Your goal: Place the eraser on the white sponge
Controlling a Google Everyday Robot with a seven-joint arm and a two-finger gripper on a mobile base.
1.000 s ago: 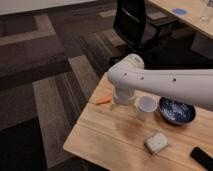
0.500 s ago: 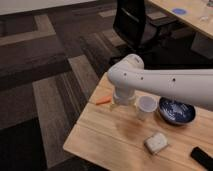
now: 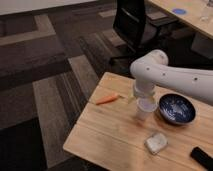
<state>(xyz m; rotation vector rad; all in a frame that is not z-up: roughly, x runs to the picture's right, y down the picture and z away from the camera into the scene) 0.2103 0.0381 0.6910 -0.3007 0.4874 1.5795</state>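
eraser point(image 3: 202, 157): front-right table point(image 3: 100, 135) corner, untouched | gripper fingers: spread, in frame

The arm point(image 3: 167, 76) bends over the table point(image 3: 102, 136) (gripper visible at its end); the eraser point(image 3: 202, 157) lies near the white sponge point(image 3: 156, 143), apart.

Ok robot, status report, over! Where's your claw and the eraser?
Claw well above the table near the paper cup, away from the eraser. Eraser on the table, right edge, apart from white sponge. Cup and bowl beyond, not blocking.
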